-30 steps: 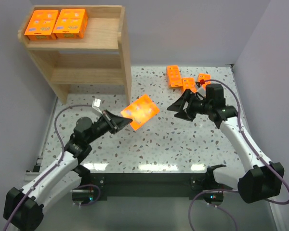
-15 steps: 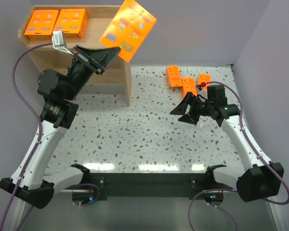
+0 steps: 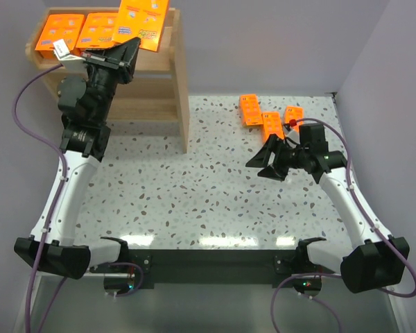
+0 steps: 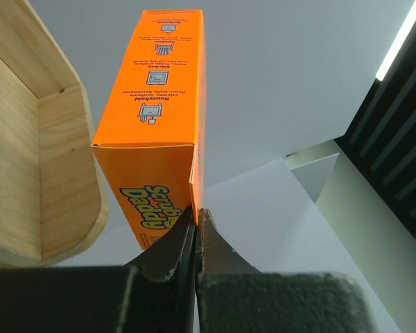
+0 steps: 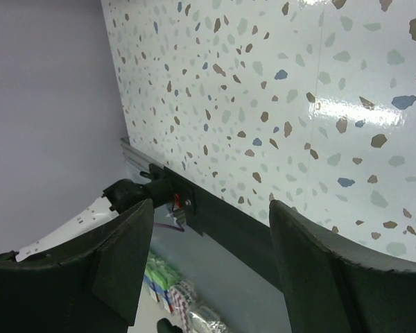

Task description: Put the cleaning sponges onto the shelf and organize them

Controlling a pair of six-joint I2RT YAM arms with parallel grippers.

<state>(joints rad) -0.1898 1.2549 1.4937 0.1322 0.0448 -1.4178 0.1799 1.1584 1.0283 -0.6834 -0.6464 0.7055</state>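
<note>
- Left end effector (image 4: 195,216): closed on the lower edge of a flat bright-orange rectangular sponge pack (image 3: 144,17), held tilted above the top tier of the light natural-wood two-tier shelf (image 3: 175,66).
- Right end effector (image 3: 269,161): jaws apart, empty, low over the speckled bench (image 3: 208,201).
- Risk: the thin edge pinch may let the pack pivot or slip, and a descent too far left would land it on a shelved pack.
- Contents: the top tier holds two packs (image 3: 59,33) side by side; three packs (image 3: 272,123) lie on the bench.

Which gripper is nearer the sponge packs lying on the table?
Right. The right gripper hovers open just short of those packs; the left gripper is far off at the shelf top, shut on another pack.
</note>
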